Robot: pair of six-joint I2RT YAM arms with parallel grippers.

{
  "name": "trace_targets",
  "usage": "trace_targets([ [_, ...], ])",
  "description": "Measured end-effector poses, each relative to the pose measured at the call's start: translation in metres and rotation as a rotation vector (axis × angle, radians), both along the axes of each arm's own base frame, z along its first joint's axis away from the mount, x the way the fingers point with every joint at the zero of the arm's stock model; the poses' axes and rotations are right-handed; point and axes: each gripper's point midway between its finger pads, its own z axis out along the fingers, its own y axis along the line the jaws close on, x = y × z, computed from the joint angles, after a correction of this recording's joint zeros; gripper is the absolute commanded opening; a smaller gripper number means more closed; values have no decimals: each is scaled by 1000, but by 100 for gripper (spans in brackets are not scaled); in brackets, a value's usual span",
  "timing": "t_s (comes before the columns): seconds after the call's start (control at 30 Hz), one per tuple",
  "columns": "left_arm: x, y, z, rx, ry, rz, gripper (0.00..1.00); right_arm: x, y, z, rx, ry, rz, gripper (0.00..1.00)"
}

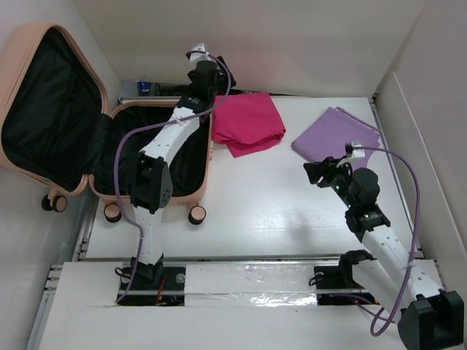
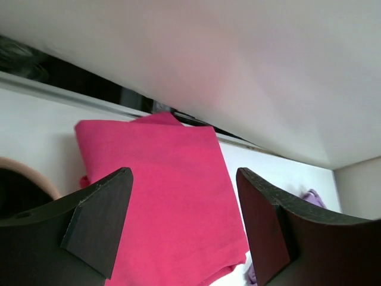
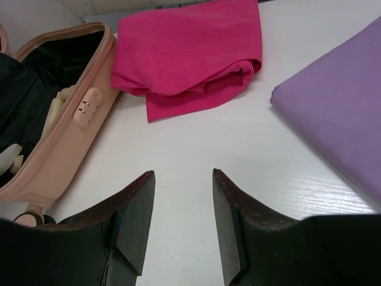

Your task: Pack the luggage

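The peach-pink luggage (image 1: 201,157) lies open at the left, its black-lined lid (image 1: 44,109) leaning back against the wall. It also shows in the right wrist view (image 3: 65,137). A folded pink cloth (image 1: 248,122) lies on the table just right of the luggage, and a folded purple cloth (image 1: 336,137) lies further right. My left gripper (image 1: 208,100) is open and empty over the luggage's back right corner, its jaws framing the pink cloth (image 2: 166,196). My right gripper (image 1: 315,173) is open and empty above bare table, in front of the purple cloth (image 3: 345,101) and facing the pink cloth (image 3: 190,53).
White walls close in the table at the back, left and right. A small dark device (image 1: 148,87) sits behind the luggage. A metal rail (image 1: 248,281) runs along the near edge by the arm bases. The luggage's wheels (image 1: 197,214) point toward me.
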Motion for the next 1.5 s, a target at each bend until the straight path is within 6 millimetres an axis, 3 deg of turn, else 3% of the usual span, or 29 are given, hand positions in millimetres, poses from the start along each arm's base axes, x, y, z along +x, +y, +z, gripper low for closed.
trace_targets([
  [0.1, -30, -14, 25, 103, -20, 41, 68, 0, 2, 1, -2, 1, 13, 50],
  [0.13, -40, -23, 28, 125, -19, 39, 68, 0, 3, 1, -2, 0, 16, 44],
  [0.17, -50, -32, 29, 148, -14, 36, 68, 0, 3, 1, -3, -1, 17, 24],
  [0.23, -71, -53, 20, 186, 9, 12, 67, 0, 3, 1, 0, 0, 20, 4],
  [0.33, -101, -80, -21, 256, 89, -51, 69, -2, 5, 3, 0, -4, 27, 2],
  [0.4, -111, -88, -59, 315, 166, -81, 72, -2, 6, 4, 0, -7, 28, 6],
  [0.57, -98, -103, -141, 427, 321, -102, 76, -2, 7, 3, 3, -4, 33, 28],
  [0.67, -91, -109, -185, 464, 389, -120, 78, -2, 7, 4, 3, -6, 32, 31],
  [0.77, -92, -106, -211, 483, 440, -128, 75, -2, 7, 4, 3, -6, 32, 32],
  [0.87, -87, -106, -214, 462, 453, -127, 62, -2, 7, 4, 3, -5, 33, 32],
  [1.0, -75, -117, -211, 379, 445, -160, 18, -2, 7, 2, 2, -1, 33, 32],
  [1.1, -68, -128, -213, 303, 443, -202, 3, -1, 7, 2, 1, 1, 33, 32],
  [1.17, -63, -141, -213, 241, 430, -230, 0, -1, 7, 2, 1, 1, 33, 33],
  [1.3, -61, -175, -211, 98, 401, -312, 0, -2, 7, 2, 1, 0, 32, 33],
  [1.33, -63, -185, -209, 64, 395, -335, 6, -2, 7, 2, 1, 0, 32, 33],
  [1.37, -65, -194, -207, 34, 389, -358, 17, -2, 7, 2, 1, 0, 32, 33],
  [1.4, -67, -201, -205, 17, 384, -376, 41, -2, 7, 2, 1, 0, 32, 33],
  [1.5, -76, -220, -201, -32, 352, -416, 66, -1, 7, 1, 0, 4, 32, 34],
])
